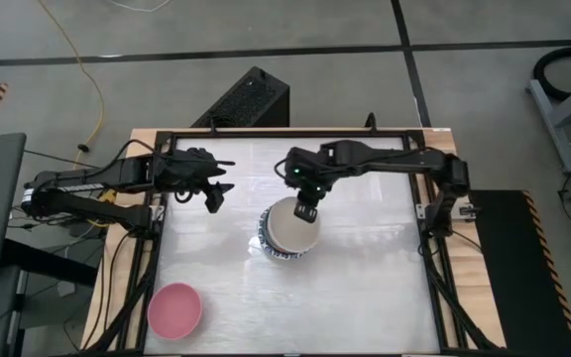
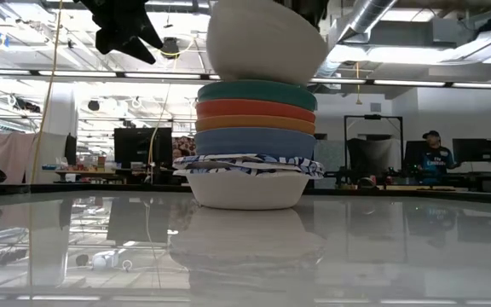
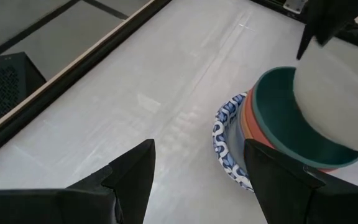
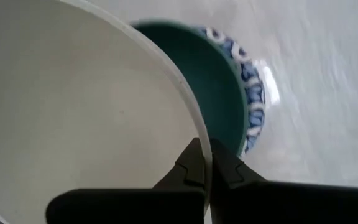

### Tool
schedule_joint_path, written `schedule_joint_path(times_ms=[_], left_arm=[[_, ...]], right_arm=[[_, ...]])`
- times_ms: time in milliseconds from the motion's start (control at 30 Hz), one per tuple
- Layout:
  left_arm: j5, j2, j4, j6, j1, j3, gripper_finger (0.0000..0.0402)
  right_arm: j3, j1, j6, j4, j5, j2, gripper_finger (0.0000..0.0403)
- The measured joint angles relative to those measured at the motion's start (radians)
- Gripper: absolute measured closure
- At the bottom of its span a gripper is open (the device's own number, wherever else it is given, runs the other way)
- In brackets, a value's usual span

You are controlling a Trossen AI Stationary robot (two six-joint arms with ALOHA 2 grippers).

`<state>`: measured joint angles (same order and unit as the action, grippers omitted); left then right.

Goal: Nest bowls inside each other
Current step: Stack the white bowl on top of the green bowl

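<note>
A stack of nested bowls (image 1: 284, 248) stands at the table's middle on a white bowl (image 2: 247, 189). Above that come blue-patterned rims (image 2: 250, 164), then blue, orange and red bowls, with a dark green bowl (image 2: 257, 90) on top. A cream bowl (image 2: 267, 38) hangs tilted right over the stack, with my right gripper (image 1: 306, 210) shut on its rim. Whether its base touches the green bowl, I cannot tell. My left gripper (image 1: 214, 193) stands open, left of the stack and above the table. A pink bowl (image 1: 174, 309) rests on its base at the near left. My right gripper pinches the cream bowl's rim (image 4: 194, 124) on its far right side, one finger (image 4: 188, 165) inside the bowl and one outside. The fingers slant down from the far side. The bowl hangs tilted over the dark green bowl (image 4: 219, 81).
A black frame (image 1: 295, 132) borders the table's far edge and sides. Bare white tabletop (image 1: 365, 288) lies to the right of the stack and in front of it. A person (image 2: 433, 153) sits far off in the room behind.
</note>
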<state>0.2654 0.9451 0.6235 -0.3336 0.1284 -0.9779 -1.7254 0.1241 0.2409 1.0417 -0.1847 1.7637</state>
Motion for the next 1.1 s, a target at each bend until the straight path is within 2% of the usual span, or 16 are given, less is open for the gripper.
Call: schedule_joint_path(times_ms=[167, 700, 1100], left_arm=[[0.002, 0.0, 0.0, 0.0, 0.0, 0.0, 0.0168], [0.007, 0.0, -0.001, 0.001, 0.0, 0.0, 0.0168], [0.008, 0.0, -0.002, 0.0, 0.019, 0.0, 0.0168]], right_arm=[[-0.005, 0.023, -0.03, 0.038, 0.0, 0.041, 0.0391], [-0.005, 0.056, -0.04, 0.031, 0.0, 0.059, 0.0386], [-0.006, 0.059, -0.072, 0.021, 0.001, 0.059, 0.0277]])
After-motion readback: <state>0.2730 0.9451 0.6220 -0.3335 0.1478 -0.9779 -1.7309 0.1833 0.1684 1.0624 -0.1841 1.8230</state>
